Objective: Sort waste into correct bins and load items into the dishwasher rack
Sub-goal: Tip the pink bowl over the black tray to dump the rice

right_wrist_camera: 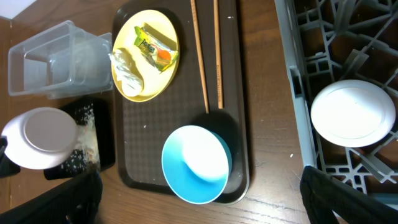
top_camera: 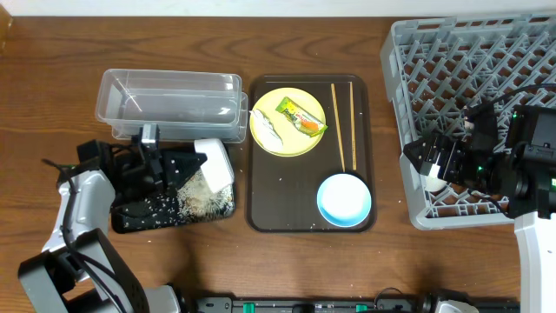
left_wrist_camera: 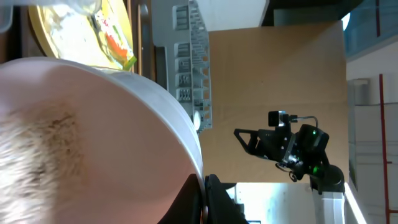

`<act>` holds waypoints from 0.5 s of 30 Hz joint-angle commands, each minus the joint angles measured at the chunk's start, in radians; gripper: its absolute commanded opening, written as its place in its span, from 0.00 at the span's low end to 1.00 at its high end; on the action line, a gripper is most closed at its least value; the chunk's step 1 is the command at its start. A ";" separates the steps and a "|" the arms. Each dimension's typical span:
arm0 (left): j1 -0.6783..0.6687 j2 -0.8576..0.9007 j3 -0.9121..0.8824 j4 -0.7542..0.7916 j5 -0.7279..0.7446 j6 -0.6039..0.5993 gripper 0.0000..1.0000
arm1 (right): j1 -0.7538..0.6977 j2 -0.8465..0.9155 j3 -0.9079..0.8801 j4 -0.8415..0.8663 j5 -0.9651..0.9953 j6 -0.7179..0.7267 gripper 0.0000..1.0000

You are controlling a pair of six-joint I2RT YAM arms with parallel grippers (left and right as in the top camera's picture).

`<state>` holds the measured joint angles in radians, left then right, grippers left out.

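My left gripper [top_camera: 187, 165] is shut on the rim of the small white bowl [top_camera: 213, 163] and holds it tipped on its side over the black tray [top_camera: 139, 217], where rice scraps [top_camera: 195, 202] lie. In the left wrist view the jaws [left_wrist_camera: 204, 199] pinch the bowl's rim [left_wrist_camera: 180, 124]. The yellow plate [top_camera: 287, 143] holds the snack wrapper [top_camera: 301, 116] and the white tissue [top_camera: 267, 129]. Two chopsticks [top_camera: 339, 122] and the blue bowl [top_camera: 344, 200] lie on the brown serving tray [top_camera: 261, 209]. My right gripper [top_camera: 434, 161] is open and empty over the front left of the grey rack [top_camera: 469, 61].
The clear tub [top_camera: 169, 100] stands behind the black tray. A white round dish [right_wrist_camera: 353, 113] lies bottom-up in the rack under my right gripper. Rice grains are scattered on the table beside the black tray. The rack's left wall stands close to the serving tray.
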<state>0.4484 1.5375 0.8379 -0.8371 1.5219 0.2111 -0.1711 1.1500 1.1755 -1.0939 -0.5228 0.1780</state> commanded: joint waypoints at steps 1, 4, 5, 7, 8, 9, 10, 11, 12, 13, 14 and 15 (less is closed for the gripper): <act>0.021 0.000 -0.003 0.046 -0.037 0.021 0.06 | -0.011 -0.006 0.014 0.001 -0.005 -0.011 0.99; 0.038 0.003 -0.003 0.031 0.026 -0.021 0.06 | -0.011 -0.006 0.014 0.001 -0.005 -0.011 0.99; 0.038 0.003 -0.003 0.023 0.051 -0.012 0.06 | -0.011 -0.006 0.014 0.001 -0.005 -0.011 0.99; 0.040 0.004 -0.002 0.063 0.012 -0.005 0.06 | -0.011 -0.006 0.014 0.000 -0.005 -0.011 0.99; 0.040 0.006 -0.002 0.070 -0.019 -0.028 0.06 | -0.011 -0.006 0.014 0.001 -0.005 -0.011 0.99; 0.039 0.011 -0.002 0.066 0.001 -0.037 0.06 | -0.011 -0.006 0.014 0.001 -0.005 -0.011 0.99; 0.039 0.011 -0.003 0.062 0.028 -0.032 0.06 | -0.011 -0.006 0.014 0.001 -0.006 -0.011 0.99; 0.039 0.011 -0.004 0.065 0.044 -0.018 0.06 | -0.011 -0.006 0.014 0.000 -0.006 -0.011 0.98; 0.040 0.011 -0.004 0.080 0.032 -0.018 0.06 | -0.011 -0.006 0.014 0.000 -0.006 -0.010 0.99; 0.040 0.011 -0.004 0.089 0.006 -0.035 0.06 | -0.011 -0.006 0.014 0.001 -0.006 -0.010 0.99; 0.040 0.011 -0.004 0.087 0.006 -0.045 0.06 | -0.011 -0.006 0.014 0.002 -0.005 -0.010 0.99; 0.040 0.011 -0.004 0.078 0.023 -0.043 0.06 | -0.011 -0.006 0.014 0.002 -0.005 -0.007 0.99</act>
<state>0.4828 1.5414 0.8379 -0.7517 1.5162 0.1799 -0.1711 1.1500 1.1755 -1.0939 -0.5232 0.1780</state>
